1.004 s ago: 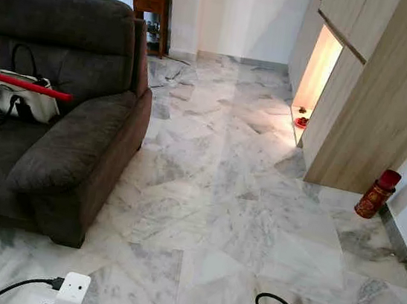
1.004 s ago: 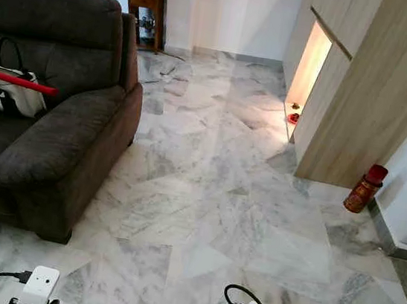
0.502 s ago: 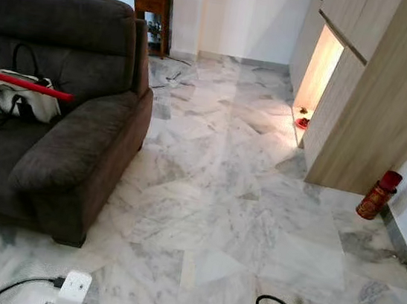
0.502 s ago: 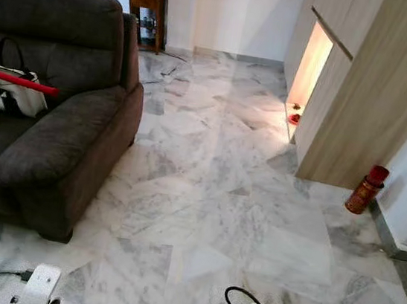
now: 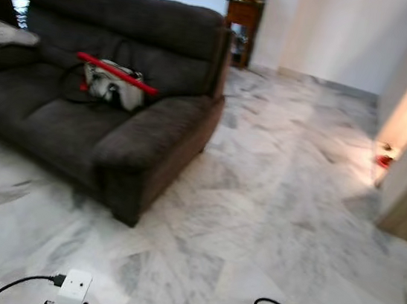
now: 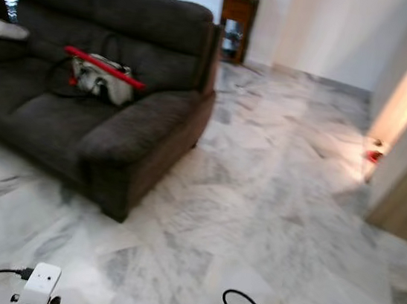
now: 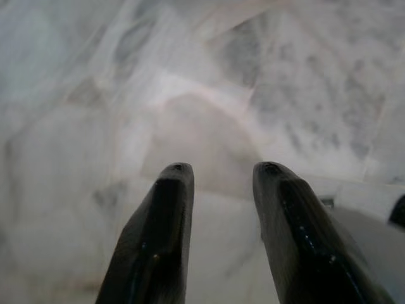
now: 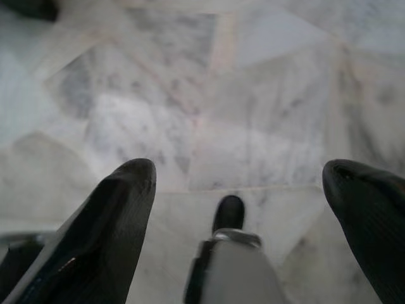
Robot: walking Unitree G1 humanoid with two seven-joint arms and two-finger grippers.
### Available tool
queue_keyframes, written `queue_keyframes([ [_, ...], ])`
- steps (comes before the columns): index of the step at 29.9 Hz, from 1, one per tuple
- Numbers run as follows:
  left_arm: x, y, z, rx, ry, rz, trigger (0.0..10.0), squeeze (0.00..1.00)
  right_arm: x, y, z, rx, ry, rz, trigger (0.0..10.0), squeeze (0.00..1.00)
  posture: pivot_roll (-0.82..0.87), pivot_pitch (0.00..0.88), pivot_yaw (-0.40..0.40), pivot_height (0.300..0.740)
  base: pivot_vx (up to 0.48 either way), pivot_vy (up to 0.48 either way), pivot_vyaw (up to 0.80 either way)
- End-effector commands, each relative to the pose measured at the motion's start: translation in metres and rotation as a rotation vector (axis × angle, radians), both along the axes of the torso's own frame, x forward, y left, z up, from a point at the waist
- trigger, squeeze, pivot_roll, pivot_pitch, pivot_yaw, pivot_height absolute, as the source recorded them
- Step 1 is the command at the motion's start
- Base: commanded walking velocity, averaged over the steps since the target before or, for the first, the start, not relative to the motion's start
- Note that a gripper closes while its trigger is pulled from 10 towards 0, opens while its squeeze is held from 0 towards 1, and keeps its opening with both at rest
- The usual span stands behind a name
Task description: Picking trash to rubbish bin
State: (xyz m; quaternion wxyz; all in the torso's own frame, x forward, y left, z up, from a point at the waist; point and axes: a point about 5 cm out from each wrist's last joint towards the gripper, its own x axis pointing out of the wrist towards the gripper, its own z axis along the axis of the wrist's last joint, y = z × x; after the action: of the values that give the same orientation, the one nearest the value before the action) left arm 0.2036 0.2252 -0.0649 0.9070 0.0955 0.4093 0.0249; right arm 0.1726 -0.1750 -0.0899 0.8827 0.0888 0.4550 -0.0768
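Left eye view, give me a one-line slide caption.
Dark sofa holding a bag and red stick, on a marble floor.

dark grey sofa point(image 5: 120, 103), red stick point(image 5: 116, 73), white-grey veined marble floor point(image 5: 279, 207), brown side table point(image 5: 242, 15).

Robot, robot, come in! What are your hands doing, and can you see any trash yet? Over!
Left hand open, empty, over marble floor. Right hand open, empty. Can't make out trash or bin. Dark sofa ahead on left.
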Motion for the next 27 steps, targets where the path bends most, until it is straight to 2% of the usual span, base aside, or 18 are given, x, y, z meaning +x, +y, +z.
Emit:
queue_keyframes([
  [1,0.0003,-0.0013,-0.0006,0.003,0.014,-0.002,10.0,0.0,0.0013,0.0011,0.0005,-0.002,-0.001,0.013,10.0,0.0,0.09,0.0,-0.031,0.74,0.0,0.0,0.8],
  [27,0.0009,-0.0023,-0.0007,-0.002,0.016,0.0,10.0,0.0,-0.001,0.0031,-0.0009,-0.007,0.017,0.033,10.0,0.0,0.08,0.0,-0.028,0.74,0.0,0.0,0.8],
])
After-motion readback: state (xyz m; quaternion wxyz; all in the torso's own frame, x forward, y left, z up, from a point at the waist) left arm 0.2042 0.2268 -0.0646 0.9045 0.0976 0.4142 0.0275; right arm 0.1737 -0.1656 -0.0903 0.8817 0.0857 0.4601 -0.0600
